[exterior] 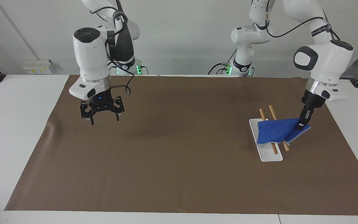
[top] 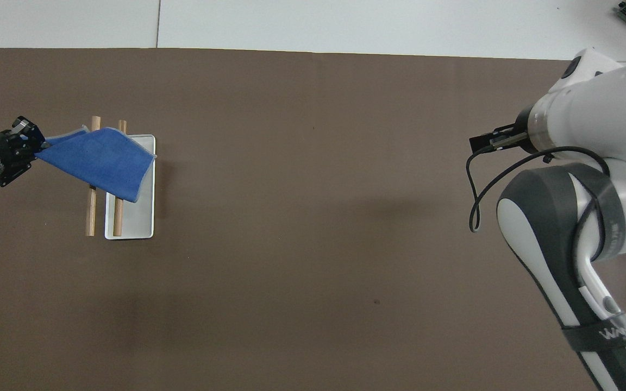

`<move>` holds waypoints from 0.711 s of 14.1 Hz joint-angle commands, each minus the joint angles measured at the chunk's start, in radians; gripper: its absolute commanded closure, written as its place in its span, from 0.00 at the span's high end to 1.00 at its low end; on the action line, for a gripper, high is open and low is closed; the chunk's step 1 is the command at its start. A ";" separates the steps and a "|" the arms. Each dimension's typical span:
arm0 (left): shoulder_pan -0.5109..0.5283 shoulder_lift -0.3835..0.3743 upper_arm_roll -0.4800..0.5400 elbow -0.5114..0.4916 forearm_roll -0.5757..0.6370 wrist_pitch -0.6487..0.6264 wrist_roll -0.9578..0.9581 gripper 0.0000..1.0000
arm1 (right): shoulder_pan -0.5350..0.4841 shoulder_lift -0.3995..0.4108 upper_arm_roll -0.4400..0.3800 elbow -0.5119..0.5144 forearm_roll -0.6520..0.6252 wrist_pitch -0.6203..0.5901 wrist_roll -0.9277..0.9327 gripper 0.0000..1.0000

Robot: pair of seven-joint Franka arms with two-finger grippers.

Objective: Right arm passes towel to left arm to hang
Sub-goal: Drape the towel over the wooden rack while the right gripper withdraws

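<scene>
The towel [exterior: 277, 132] is a small blue cloth draped over two wooden rods [exterior: 271, 115] that lie side by side above a white tray [exterior: 267, 155], toward the left arm's end of the table. Most of the cloth lies spread over the rods and the tray's end nearer the robots, while one corner is drawn up and outward, away from the tray, to where the left gripper [exterior: 300, 125] pinches it. That gripper's fingertips are closed tight on the corner of the towel, and in the overhead view the cloth [top: 98, 163] stretches from the rods [top: 92, 212] to the gripper [top: 33, 153] in a taut wedge. The left arm [exterior: 323, 62] comes down steeply over the brown mat [exterior: 179, 174] beside the tray. The right gripper [exterior: 103, 115] hangs in the air over the mat toward the right arm's end of the table, well apart from the towel, with its fingers spread wide and nothing between them. The right arm [exterior: 90, 59] stands nearly upright above it, a small green light showing at the base and a black cable looping beside it. The mat covers most of the white table [exterior: 17, 124].
</scene>
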 commanded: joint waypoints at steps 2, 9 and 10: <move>0.011 -0.023 -0.001 -0.014 0.040 -0.037 0.010 0.00 | -0.007 -0.026 0.001 0.101 0.002 -0.162 0.191 1.00; 0.011 -0.074 0.005 -0.118 0.040 -0.034 0.001 0.00 | -0.097 -0.053 -0.048 0.250 0.170 -0.421 0.238 1.00; 0.011 -0.077 0.007 -0.126 0.040 -0.034 0.003 0.00 | -0.105 -0.053 -0.055 0.255 0.162 -0.443 0.243 1.00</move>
